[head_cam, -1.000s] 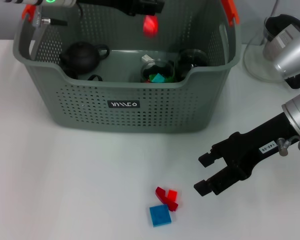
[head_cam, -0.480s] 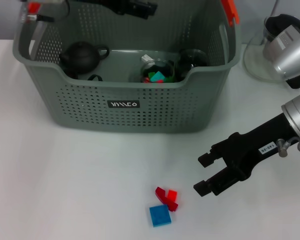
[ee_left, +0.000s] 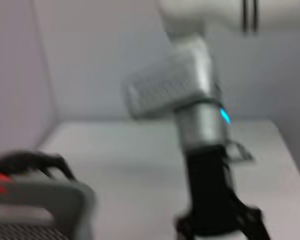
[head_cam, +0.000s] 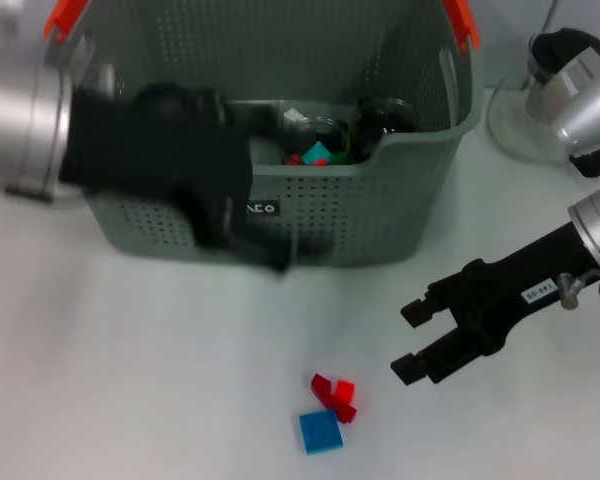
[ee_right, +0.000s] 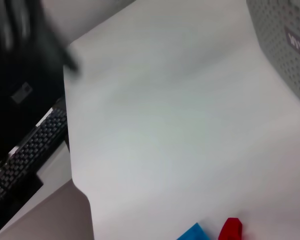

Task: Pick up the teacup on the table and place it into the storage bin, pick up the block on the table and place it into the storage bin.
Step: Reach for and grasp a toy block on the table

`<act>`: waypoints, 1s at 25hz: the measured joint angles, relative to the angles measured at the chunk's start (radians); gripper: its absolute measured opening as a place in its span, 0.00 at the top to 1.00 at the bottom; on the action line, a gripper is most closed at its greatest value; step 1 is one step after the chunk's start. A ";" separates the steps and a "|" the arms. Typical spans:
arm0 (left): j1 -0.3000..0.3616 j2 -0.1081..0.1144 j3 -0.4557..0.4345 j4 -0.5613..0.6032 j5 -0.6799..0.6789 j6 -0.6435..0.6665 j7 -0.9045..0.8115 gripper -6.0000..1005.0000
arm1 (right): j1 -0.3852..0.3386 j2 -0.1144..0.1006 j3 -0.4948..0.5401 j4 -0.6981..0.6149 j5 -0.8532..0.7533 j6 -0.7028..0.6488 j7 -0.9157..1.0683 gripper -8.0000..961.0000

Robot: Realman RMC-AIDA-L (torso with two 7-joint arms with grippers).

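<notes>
- My right gripper [head_cam: 412, 341] hangs wide open beside the red block [head_cam: 334, 394], held still above the table
- My left gripper [head_cam: 242, 240], blurred before the storage bin [head_cam: 420, 215]; jaws wide open

Grey-green perforated storage bin [head_cam: 420, 215] with orange-red handles, upright at the far side of the white table, partly hidden on the left. Inside, a glass teacup [head_cam: 318, 140] holding coloured pieces. Near centre on the table, red block [head_cam: 334, 396] touching a flat blue block [head_cam: 321, 431].
</notes>
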 joint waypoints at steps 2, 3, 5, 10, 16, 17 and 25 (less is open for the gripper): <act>0.030 -0.005 0.058 0.000 0.043 0.012 0.005 0.04 | 0.000 -0.001 0.000 0.000 0.000 0.001 0.000 0.02; 0.035 -0.006 0.073 -0.002 0.059 0.015 0.005 0.04 | 0.000 -0.002 0.001 0.000 0.000 0.002 0.000 0.02; 0.040 -0.008 0.127 -0.014 0.114 0.031 0.004 0.04 | 0.002 -0.002 0.000 0.000 0.000 0.002 0.001 0.02; 0.035 -0.009 0.266 -0.022 0.229 0.027 -0.031 0.04 | 0.010 -0.002 0.000 -0.006 0.000 0.002 0.010 0.02; -0.001 -0.009 0.409 -0.050 0.334 -0.010 -0.148 0.04 | 0.023 -0.003 0.000 -0.005 0.000 0.003 0.014 0.02; -0.007 -0.009 0.438 -0.061 0.347 -0.022 -0.170 0.04 | 0.024 -0.003 0.000 -0.005 0.000 0.003 0.013 0.02; -0.041 -0.009 0.596 -0.140 0.395 -0.116 -0.289 0.04 | 0.023 -0.004 -0.007 -0.002 -0.018 -0.006 0.001 0.02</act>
